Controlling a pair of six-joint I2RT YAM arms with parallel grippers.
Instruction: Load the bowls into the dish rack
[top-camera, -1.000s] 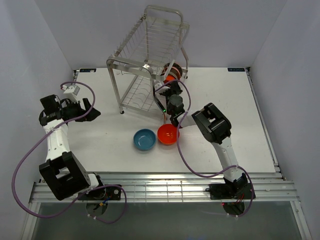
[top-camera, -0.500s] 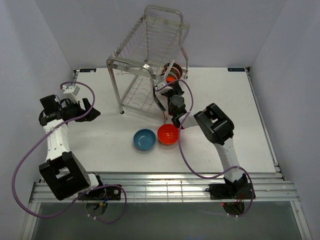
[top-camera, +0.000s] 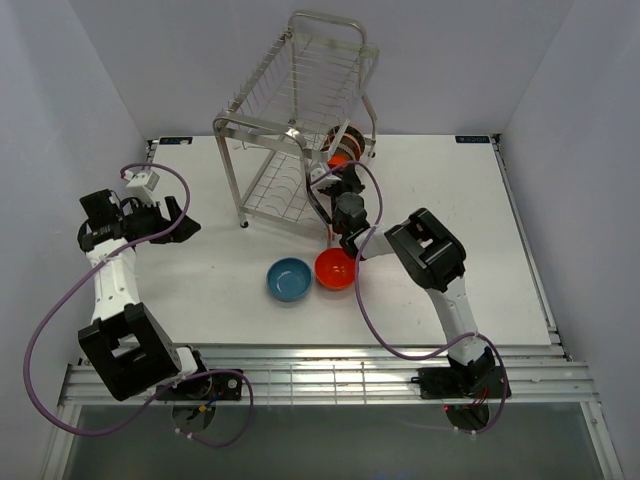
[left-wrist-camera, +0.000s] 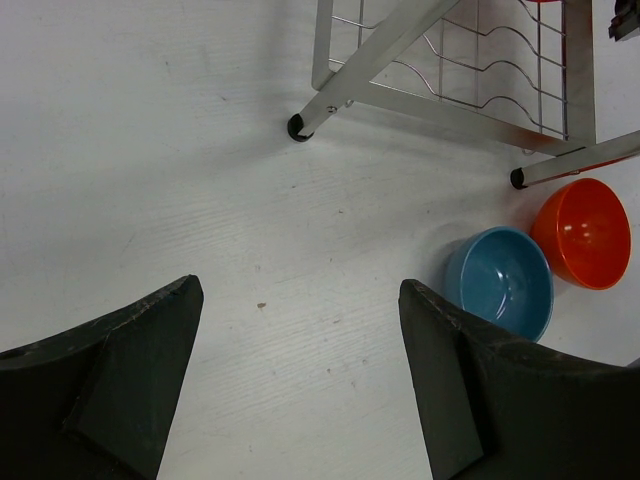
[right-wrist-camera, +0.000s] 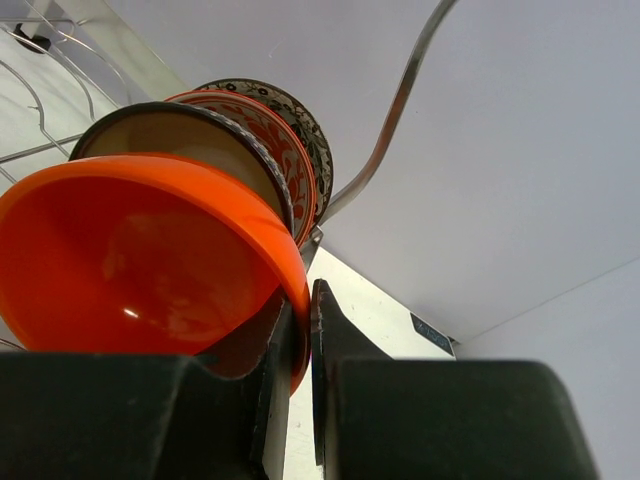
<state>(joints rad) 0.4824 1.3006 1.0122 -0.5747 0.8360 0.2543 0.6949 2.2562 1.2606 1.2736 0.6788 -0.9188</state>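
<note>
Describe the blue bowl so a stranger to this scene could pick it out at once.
Start at the tall silver wire dish rack at the far side of the white table. Just in front of its near feet, two bowls sit upright side by side on the tabletop. The blue bowl is the left one; the orange bowl beside it is its only close neighbour.

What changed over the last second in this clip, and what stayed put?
The right pincer, shut on the rim of a plain orange bowl, edged slightly left, further into the silver wire dish rack, and its arm shifted with it. Nothing was grasped or let go. The left pincer stayed open and idle. The blue bowl and the other orange bowl did not move on the white table.
</note>
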